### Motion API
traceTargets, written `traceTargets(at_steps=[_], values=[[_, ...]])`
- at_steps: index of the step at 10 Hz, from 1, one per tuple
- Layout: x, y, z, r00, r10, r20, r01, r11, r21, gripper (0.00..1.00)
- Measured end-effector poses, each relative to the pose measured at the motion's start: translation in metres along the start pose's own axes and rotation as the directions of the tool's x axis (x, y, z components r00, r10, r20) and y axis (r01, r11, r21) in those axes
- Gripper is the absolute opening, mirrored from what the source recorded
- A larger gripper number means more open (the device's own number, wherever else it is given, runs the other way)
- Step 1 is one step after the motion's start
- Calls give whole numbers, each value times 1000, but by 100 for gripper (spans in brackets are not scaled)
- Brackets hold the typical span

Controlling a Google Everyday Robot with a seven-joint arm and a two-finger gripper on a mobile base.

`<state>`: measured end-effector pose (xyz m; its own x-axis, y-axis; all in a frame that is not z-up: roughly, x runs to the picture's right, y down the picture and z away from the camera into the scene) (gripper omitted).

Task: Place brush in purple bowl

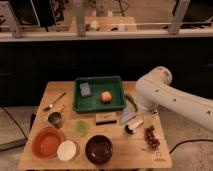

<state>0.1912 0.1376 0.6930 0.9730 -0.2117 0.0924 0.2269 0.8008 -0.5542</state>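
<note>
The brush [133, 125] lies on the wooden table [35, 120], right of centre. Its white handle points up to the right and its small dark head is at the lower left. The purple bowl [98, 149] stands at the table's front edge, to the left of and below the brush. My gripper [148, 119] hangs from the big white arm [165, 95] at the table's right side, over the brush's handle. Nothing shows in its grip.
A green tray [99, 106] holds a grey-blue sponge [85, 89] and an orange fruit [105, 96]. A grey wedge scraper [127, 115] and a wooden block [106, 118] lie by the brush. Grapes [149, 137], an orange-red bowl [47, 142] and a small white bowl [67, 150] stand in front.
</note>
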Motion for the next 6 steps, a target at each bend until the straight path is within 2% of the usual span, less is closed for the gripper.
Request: traceTargets(at_steps=[1,2,3,4,6], values=[[1,8,3,1000,5,6,-5,1000,1,79],[-1,11,5,1000,2,9,-2,1000,0,74],[-6,8,4,1000,-12,8,12,1000,3,66],[-16,-3,1,999,-42,-3,42,999,4,52],[-20,-7,2,998,-55,-10,55,998,0,36]])
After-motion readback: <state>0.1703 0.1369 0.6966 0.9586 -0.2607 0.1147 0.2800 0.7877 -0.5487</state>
